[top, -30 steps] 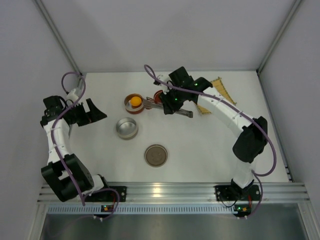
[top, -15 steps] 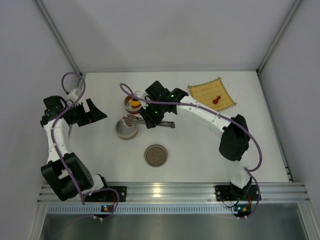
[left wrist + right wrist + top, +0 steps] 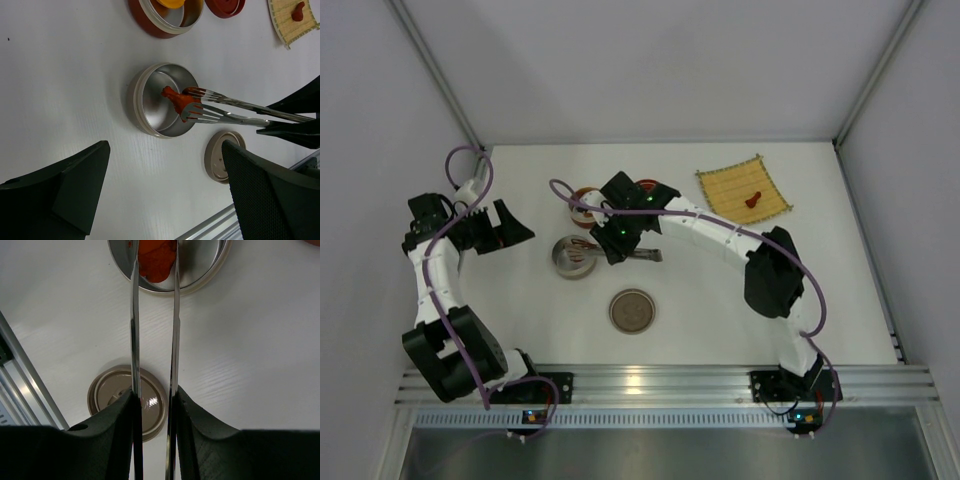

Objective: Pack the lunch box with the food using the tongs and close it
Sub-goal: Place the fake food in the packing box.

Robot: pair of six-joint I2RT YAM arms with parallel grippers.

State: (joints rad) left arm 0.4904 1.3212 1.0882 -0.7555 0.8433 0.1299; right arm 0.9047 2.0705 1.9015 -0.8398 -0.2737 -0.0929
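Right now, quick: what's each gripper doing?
Left gripper: open, holding nothing.
Right gripper: shut on the tongs, whose tips pinch a red-brown food piece at the silver tin.

Lab test booth: white panel walls [image 3: 670,70], aluminium frame rail [image 3: 660,384]

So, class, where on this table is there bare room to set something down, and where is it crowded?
Free: between the left gripper, silver tin and lid; also the near-right corner, this side of the mat. Crowded: around the red tin and silver tin, where the right gripper holds the tongs.
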